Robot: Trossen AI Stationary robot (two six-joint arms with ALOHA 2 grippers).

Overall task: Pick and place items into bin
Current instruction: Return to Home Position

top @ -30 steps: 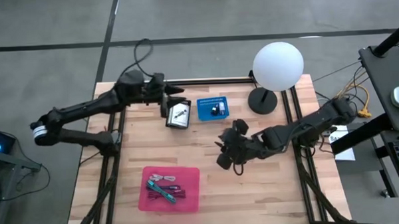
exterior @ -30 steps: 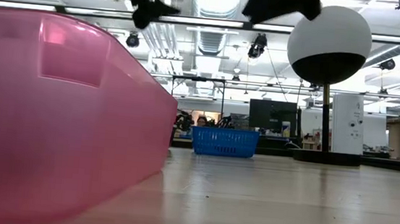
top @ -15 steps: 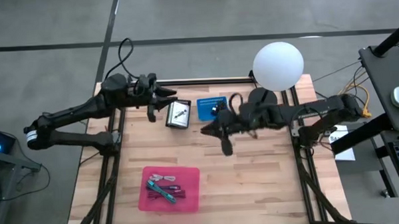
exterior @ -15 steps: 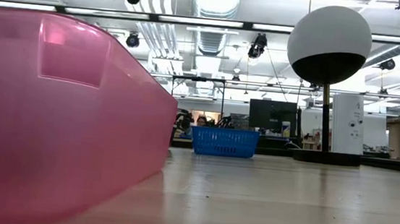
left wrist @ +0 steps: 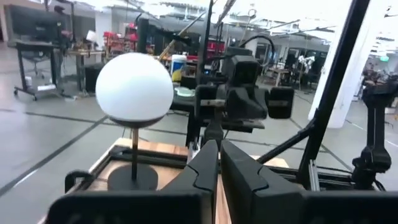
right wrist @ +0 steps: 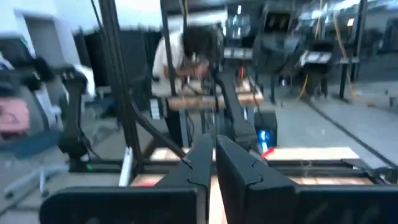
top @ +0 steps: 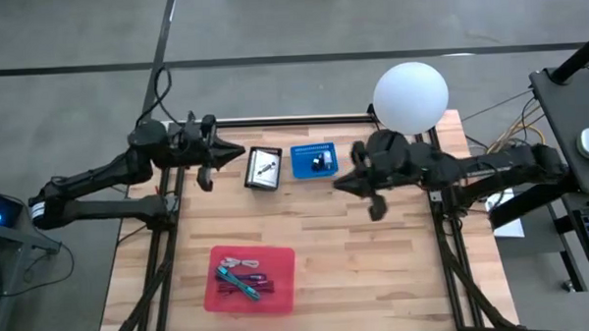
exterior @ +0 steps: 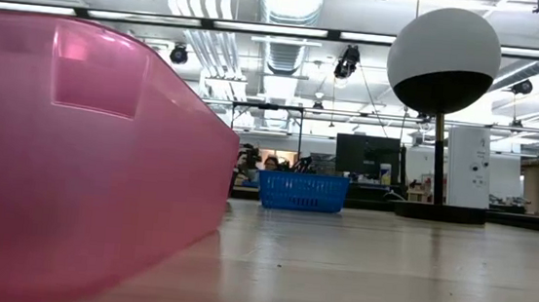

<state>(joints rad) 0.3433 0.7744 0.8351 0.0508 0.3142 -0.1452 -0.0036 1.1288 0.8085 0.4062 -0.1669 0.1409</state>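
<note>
1. Both arms pulled back vs 1 s ago: left gripper (top: 212, 156) now clear of black basket (top: 249, 170), right gripper (top: 355, 180) beside blue basket (top: 297, 166).
2. Both grippers' fingers closed together, nothing held.
3. White card (top: 266, 167) in black basket; teal tool (top: 236, 282) in pink bin (top: 280, 289).

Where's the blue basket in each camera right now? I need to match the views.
High view: blue basket at the table's far edge, near the middle, just right of the black basket.
Low view: centre of the picture, far across the table.
Left wrist view: not in it.
Right wrist view: not in it.
Shared landmark: the white globe lamp, right of the basket in high and low views, also in the left wrist view.
</note>
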